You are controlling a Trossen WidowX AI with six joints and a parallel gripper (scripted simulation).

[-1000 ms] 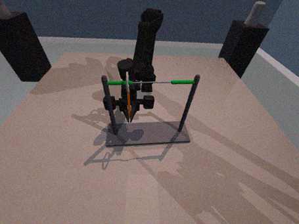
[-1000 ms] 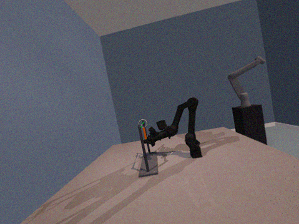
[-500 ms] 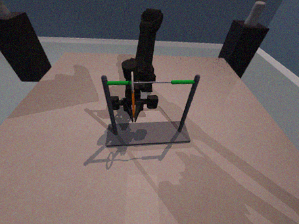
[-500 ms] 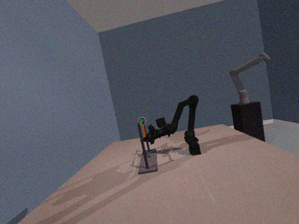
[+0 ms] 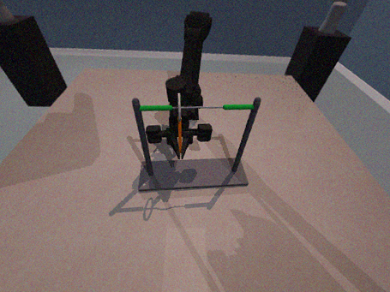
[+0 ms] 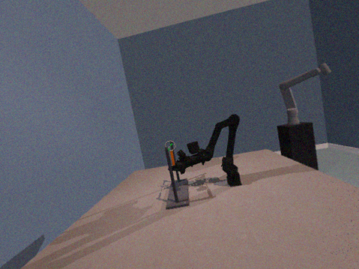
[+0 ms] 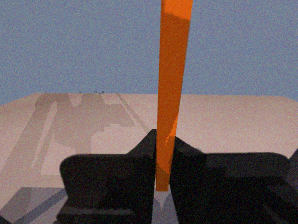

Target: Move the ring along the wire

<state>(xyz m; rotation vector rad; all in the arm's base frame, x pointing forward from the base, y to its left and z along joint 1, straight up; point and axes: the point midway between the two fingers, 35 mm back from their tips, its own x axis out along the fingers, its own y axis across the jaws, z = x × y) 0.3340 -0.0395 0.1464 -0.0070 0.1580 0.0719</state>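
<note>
The ring (image 5: 179, 107) (image 6: 170, 141) is seen nearly edge-on in the top view. It is around the thin grey part (image 5: 207, 107) of the wire, just right of the left green part (image 5: 156, 108). The right green part (image 5: 238, 106) is farther along. The orange handle (image 5: 180, 132) (image 6: 173, 157) (image 7: 172, 75) points down from the ring, nearly upright. My gripper (image 5: 180, 155) (image 6: 173, 167) (image 7: 158, 133) is shut on the handle's lower end, below the wire and between the posts. Whether the ring touches the wire cannot be told.
The left post (image 5: 143, 138) and right post (image 5: 246, 138) rise from a grey base plate (image 5: 212, 171) below my gripper. The arm reaches in from behind the frame in the top view. Dark pedestals (image 5: 25, 61) (image 6: 297, 145) stand beyond the table.
</note>
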